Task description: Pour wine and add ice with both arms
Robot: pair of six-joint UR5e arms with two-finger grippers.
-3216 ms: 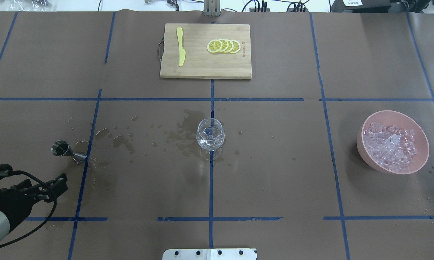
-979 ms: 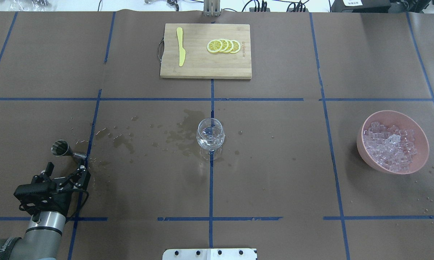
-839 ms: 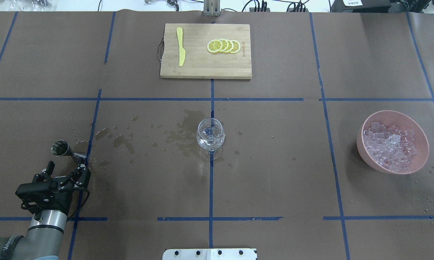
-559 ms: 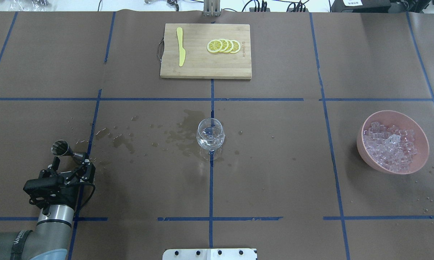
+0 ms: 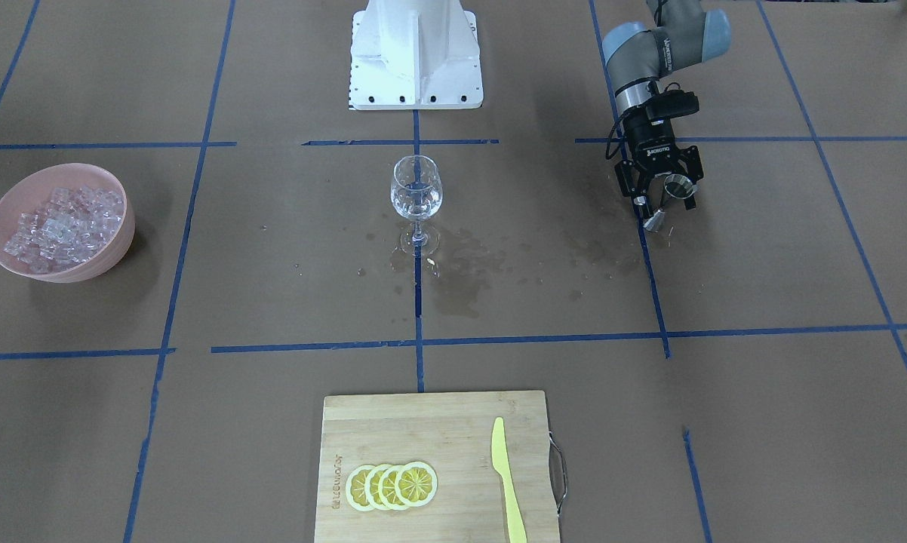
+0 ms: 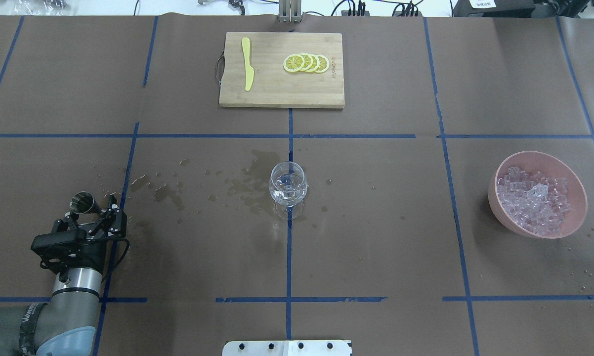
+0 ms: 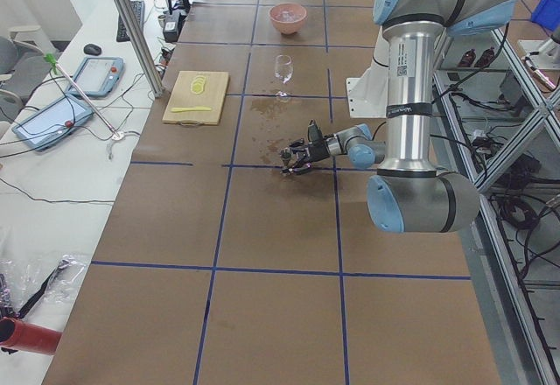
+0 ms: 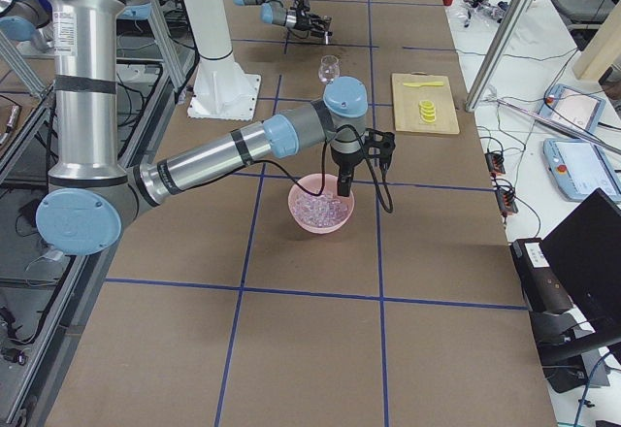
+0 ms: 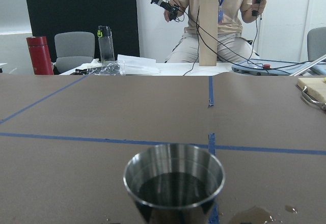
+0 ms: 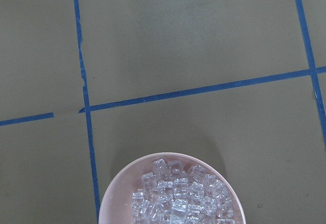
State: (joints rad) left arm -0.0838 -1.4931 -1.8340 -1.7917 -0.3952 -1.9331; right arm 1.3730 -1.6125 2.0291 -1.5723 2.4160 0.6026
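Clear, glassy ice [image 6: 533, 206] heaped in pink bowl [image 6: 539, 160]

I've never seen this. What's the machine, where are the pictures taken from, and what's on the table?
A robot with two arms, each ending in a two-finger gripper. Fixed cameras look from above, across the table and both ends; one more sits on each wrist. On the table stand a glass with a little clear liquid and a pink bowl of ice, plus a board with lemon slices and a knife. The left gripper is open around a metal cup. The right gripper hangs over the bowl; nothing is clearly held.
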